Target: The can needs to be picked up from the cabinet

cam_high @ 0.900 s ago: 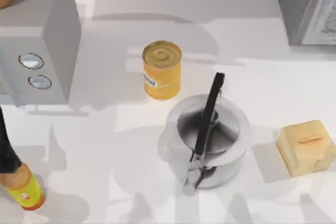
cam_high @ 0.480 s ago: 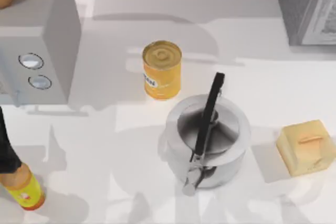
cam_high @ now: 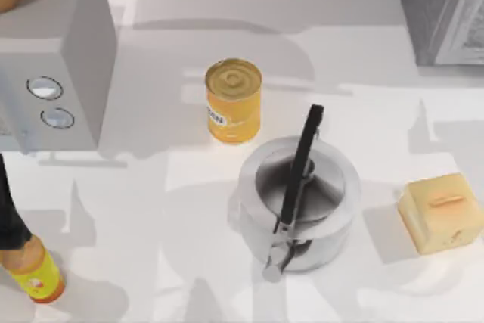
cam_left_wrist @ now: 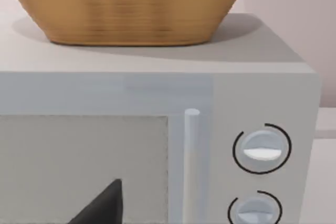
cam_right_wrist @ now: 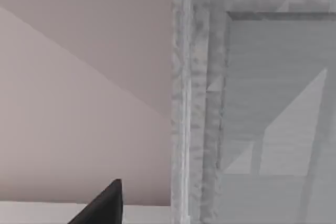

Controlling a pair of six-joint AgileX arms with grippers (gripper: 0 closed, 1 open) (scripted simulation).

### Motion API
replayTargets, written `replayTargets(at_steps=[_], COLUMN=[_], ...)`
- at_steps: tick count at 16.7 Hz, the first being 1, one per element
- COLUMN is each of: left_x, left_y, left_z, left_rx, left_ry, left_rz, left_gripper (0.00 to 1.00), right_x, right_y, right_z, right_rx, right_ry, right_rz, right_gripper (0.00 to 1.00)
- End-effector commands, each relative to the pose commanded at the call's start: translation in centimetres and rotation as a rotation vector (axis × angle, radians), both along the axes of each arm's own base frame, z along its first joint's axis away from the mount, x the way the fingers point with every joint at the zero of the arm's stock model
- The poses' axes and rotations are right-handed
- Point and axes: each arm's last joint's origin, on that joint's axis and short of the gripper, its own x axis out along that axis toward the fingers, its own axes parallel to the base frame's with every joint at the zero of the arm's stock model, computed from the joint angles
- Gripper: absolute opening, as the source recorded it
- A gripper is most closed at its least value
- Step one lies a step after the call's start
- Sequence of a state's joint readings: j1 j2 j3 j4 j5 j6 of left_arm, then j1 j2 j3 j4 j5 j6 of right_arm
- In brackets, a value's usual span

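Observation:
A yellow can point(cam_high: 234, 100) with a gold lid stands upright on the white table, just behind the pot. The grey cabinet point(cam_high: 441, 10) is at the table's far right corner. In the right wrist view its speckled frame and pale door panel point(cam_right_wrist: 273, 114) are close ahead. A dark part of my right gripper point(cam_right_wrist: 101, 205) shows in front of the wall beside the cabinet. A dark part of my left gripper point(cam_left_wrist: 100, 207) faces the microwave door point(cam_left_wrist: 84, 166).
A steel pot point(cam_high: 298, 202) with a black-handled utensil point(cam_high: 300, 168) across it sits mid-table. A grey microwave point(cam_high: 53, 66) with two dials stands far left, with a wicker basket point(cam_left_wrist: 131, 3) on top. A bread block point(cam_high: 441, 212) lies right. An orange bottle point(cam_high: 34, 274) stands front left.
Shadows on the right side of the table have shifted, and a new one lies near the cabinet. The can, pot, bread and bottle have not moved.

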State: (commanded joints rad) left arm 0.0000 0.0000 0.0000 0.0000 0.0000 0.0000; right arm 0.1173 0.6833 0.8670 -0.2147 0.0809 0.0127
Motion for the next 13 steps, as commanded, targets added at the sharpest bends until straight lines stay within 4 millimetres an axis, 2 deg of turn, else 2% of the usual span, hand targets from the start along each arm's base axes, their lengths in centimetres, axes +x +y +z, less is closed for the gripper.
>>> replayTargets(at_steps=[3, 6, 9, 13], left_x=[0.0, 0.0, 0.0, 0.0], left_y=[0.0, 0.0, 0.0, 0.0], left_z=[0.0, 0.0, 0.0, 0.0], left_rx=[0.0, 0.0, 0.0, 0.0], left_ry=[0.0, 0.0, 0.0, 0.0], left_rz=[0.0, 0.0, 0.0, 0.0], left_gripper=[1.0, 1.0, 1.0, 1.0], right_x=[3.0, 6.3, 9.0, 10.7], right_y=[0.9, 1.9, 2.6, 3.1], right_z=[6.1, 10.6, 13.1, 14.2], right_rx=[0.002, 0.003, 0.002, 0.0], right_ry=[-0.018, -0.031, -0.034, -0.03], right_rz=[-0.001, -0.012, -0.027, -0.039], right_gripper=[1.0, 1.0, 1.0, 1.0])
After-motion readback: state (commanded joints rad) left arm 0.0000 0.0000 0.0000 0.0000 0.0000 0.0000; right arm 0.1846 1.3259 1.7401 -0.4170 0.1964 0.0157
